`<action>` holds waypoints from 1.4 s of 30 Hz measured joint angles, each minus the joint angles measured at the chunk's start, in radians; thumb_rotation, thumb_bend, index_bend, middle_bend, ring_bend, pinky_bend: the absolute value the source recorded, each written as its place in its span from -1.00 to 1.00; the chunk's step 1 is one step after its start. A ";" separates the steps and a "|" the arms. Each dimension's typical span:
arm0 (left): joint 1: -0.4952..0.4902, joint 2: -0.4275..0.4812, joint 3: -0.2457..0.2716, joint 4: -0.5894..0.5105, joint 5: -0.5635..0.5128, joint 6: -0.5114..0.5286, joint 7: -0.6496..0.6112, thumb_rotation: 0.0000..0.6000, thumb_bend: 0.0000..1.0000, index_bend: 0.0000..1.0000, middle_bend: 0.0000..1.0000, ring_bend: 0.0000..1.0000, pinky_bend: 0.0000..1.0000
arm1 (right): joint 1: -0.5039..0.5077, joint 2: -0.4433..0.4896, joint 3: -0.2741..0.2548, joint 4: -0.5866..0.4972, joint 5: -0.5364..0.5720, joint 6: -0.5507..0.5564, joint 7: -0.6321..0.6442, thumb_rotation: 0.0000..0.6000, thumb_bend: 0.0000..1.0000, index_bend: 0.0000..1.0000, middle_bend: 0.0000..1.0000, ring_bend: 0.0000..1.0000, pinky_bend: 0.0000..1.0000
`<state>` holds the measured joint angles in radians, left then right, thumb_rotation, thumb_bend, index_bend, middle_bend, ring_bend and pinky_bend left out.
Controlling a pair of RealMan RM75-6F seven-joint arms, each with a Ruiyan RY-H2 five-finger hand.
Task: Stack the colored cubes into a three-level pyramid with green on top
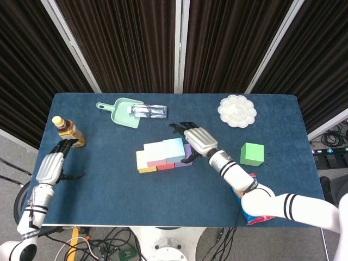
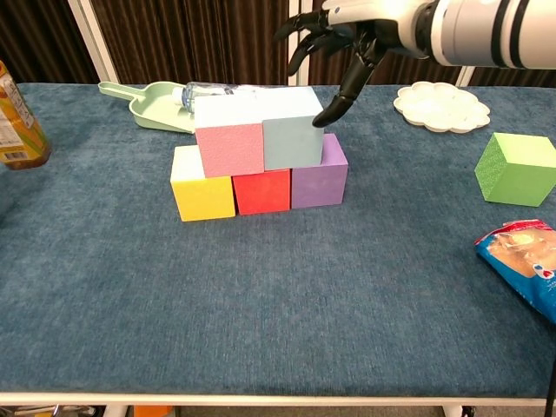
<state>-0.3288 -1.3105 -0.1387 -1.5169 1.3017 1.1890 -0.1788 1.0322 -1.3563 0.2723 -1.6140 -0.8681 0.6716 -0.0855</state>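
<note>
Blue cloth-covered table (image 2: pixel 261 304) carries a two-level block stack near its middle: yellow cube (image 2: pixel 202 184), red cube (image 2: pixel 263 191) and purple cube (image 2: pixel 320 174) are set touching in a row, with pink cube (image 2: pixel 229 143) and pale blue cube (image 2: pixel 294 130) placed side by side on top of them. Green cube (image 2: pixel 516 168) is seen alone on the cloth, well apart to the right of the stack, not stacked; in the head view it sits at (image 1: pixel 252 154). Right hand (image 2: pixel 347 35) is held above and just right of the pale blue cube, fingers spread apart and nothing gripped, one fingertip (image 2: pixel 323 117) pointed down close to that cube's right edge; contact cannot be told. In the head view the same hand (image 1: pixel 197 141) is seen beside the stack's right end. Left hand (image 1: pixel 50 167) is held off the left table edge, empty, fingers loosely apart, near a brown bottle (image 1: pixel 68 130) with a yellow cap. Mint green dustpan (image 1: pixel 124 112) is laid at the back with a clear plastic bottle (image 1: pixel 148 111) resting across it. White flower-shaped palette (image 1: pixel 237 110) is placed at the back right. Snack packet (image 2: pixel 525 269) is laid at the right front edge, near the right forearm
</note>
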 measured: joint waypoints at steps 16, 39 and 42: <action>0.001 -0.007 0.002 0.030 -0.003 -0.006 -0.025 1.00 -0.92 -0.78 -0.81 -0.94 -0.72 | 0.037 -0.080 -0.016 0.075 0.025 0.033 -0.031 1.00 -0.85 -1.00 -0.22 -1.00 -1.00; -0.005 -0.012 0.001 0.025 -0.009 -0.011 0.000 1.00 -0.92 -0.78 -0.81 -0.94 -0.72 | 0.032 -0.056 -0.019 0.076 -0.017 0.002 0.006 1.00 -0.80 -1.00 -0.16 -1.00 -1.00; -0.005 -0.012 0.000 0.025 -0.012 -0.012 0.003 1.00 -0.92 -0.78 -0.81 -0.94 -0.72 | 0.034 -0.059 -0.017 0.083 -0.022 -0.004 0.015 1.00 -0.80 -1.00 -0.16 -1.00 -1.00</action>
<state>-0.3340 -1.3226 -0.1382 -1.4919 1.2900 1.1767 -0.1757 1.0658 -1.4151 0.2553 -1.5313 -0.8902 0.6675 -0.0708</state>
